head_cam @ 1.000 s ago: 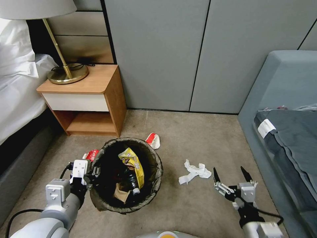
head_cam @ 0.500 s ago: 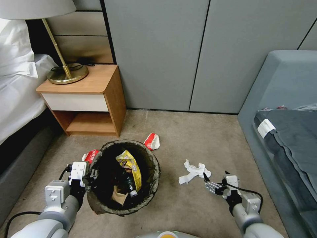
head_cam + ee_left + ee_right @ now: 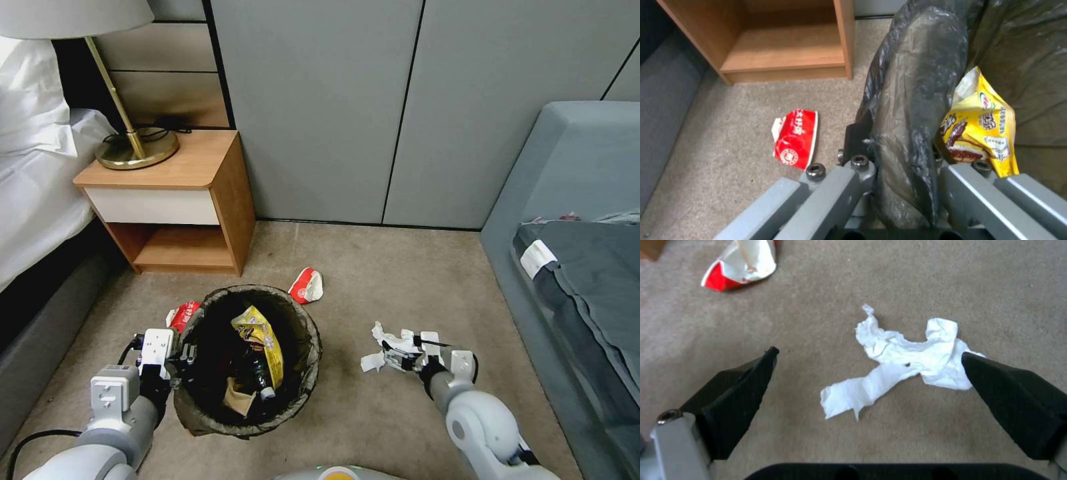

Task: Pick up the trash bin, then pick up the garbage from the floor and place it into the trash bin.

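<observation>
Right gripper (image 3: 869, 355) spread over tissue (image 3: 902, 356), partly hiding it; left gripper (image 3: 902, 160) clamped on bin (image 3: 303, 380) rim.

Grey panelled wall (image 3: 347, 107), wooden nightstand (image 3: 175, 200), brass lamp (image 3: 133, 143).

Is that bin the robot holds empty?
No. The trash bin already holds a yellow wrapper and brown paper; left gripper clamps its rim.

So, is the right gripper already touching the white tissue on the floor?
Cannot tell. In the right wrist view the right gripper is open astride the white tissue; one fingertip overlaps its edge, but height above it is unclear.
</observation>
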Available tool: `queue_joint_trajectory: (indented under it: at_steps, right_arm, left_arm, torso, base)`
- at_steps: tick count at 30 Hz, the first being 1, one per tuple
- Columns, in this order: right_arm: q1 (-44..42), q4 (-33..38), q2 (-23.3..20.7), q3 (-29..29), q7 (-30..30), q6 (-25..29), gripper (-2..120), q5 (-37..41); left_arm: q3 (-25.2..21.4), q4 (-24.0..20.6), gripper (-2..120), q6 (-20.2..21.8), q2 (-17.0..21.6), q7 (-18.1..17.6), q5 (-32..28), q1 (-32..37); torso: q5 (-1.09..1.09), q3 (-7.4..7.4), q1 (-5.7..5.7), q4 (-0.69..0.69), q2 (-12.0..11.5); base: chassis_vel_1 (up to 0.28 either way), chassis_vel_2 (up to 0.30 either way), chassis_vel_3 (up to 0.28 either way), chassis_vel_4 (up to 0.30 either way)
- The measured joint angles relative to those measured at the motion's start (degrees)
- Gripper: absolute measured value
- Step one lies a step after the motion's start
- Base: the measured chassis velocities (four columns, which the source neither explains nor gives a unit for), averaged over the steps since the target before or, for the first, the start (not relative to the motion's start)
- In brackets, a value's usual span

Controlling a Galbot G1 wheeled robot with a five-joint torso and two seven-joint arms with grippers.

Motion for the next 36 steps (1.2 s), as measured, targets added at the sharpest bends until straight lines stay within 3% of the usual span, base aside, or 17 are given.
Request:
queue_joint_trajectory:
  at_steps: [23, 36]
  right_arm:
    - [15.94, -21.92, 1.69, -4.45, 2.46, 1.59, 100, 1.9]
    - [18.78, -27.67, 2.59, -4.14, 1.36, 2.78, 100, 1.92]
  left_arm:
    - [0.05, 0.0, 3, 0.05, -0.17, -0.15, 0.21, 0.14]
    - [0.16, 0.0, 3, 0.06, -0.41, -0.23, 0.2, 0.23]
  torso:
    - [-0.01, 0.0, 0.0, -0.01, 0.0]
    - [-0.01, 0.0, 0.0, 0.0, 0.0]
  base:
    - [0.0, 0.0, 0.0, 0.0]
    - [0.0, 0.0, 0.0, 0.0]
